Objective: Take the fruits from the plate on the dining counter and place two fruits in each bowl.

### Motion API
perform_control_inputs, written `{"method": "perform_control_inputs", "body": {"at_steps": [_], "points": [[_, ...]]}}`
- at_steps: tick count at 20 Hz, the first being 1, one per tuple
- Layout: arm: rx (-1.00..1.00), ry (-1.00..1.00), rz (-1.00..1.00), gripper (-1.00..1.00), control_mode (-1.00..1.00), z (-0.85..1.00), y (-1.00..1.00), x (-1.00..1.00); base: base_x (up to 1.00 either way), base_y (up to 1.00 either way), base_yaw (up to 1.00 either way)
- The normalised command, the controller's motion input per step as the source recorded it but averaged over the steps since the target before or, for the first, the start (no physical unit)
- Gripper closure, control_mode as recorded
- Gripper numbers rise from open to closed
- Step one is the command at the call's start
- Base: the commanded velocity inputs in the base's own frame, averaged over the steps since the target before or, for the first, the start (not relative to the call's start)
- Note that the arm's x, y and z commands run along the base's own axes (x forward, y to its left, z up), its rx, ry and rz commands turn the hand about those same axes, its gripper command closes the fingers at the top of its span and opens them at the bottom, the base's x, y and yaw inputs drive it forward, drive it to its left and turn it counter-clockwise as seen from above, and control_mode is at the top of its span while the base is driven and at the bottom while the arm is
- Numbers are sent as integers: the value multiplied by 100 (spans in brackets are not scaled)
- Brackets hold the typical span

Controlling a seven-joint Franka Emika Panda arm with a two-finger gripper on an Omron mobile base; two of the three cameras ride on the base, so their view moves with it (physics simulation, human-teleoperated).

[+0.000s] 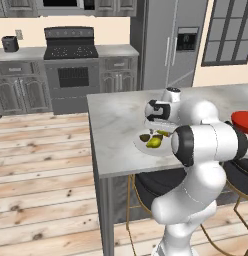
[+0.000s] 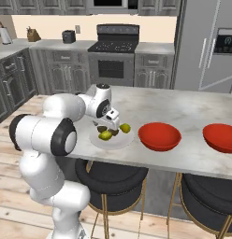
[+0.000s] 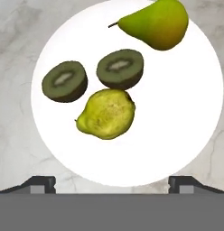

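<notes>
Your hand hangs over the plate with fingers spread wide, pinching nothing. All four fruits sit on the plate: one pear at the top of the hand view, a second pear at centre, two kiwi halves just above it. On the tabletop, both red bowls sit right of the plate in the right base view.

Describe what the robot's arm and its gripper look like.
The arm is built of glossy white rounded segments with dark bands at the joints. The gripper ends in two small dark, blocky finger tips. No cables or markings are visible.
</notes>
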Motion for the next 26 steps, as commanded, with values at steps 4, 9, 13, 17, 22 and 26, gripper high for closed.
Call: {"method": "perform_control_inputs", "body": {"at_steps": [4, 9, 13, 17, 22, 26], "points": [[0, 0, 0, -100, -100, -33, 0, 42, 0, 0, 0], [-1, 2, 0, -100, -100, -39, 0, 28, 0, 0, 0], [-1, 0, 0, -100, -100, -41, 0, 20, 0, 0, 0], [0, 3, 0, -100, -100, -42, 0, 2, 0, 0, 0], [0, 2, 0, -100, -100, -32, 0, 0, 0, 0, 0], [0, 0, 0, -100, -100, -8, 0, 0, 0, 0, 0]]}}
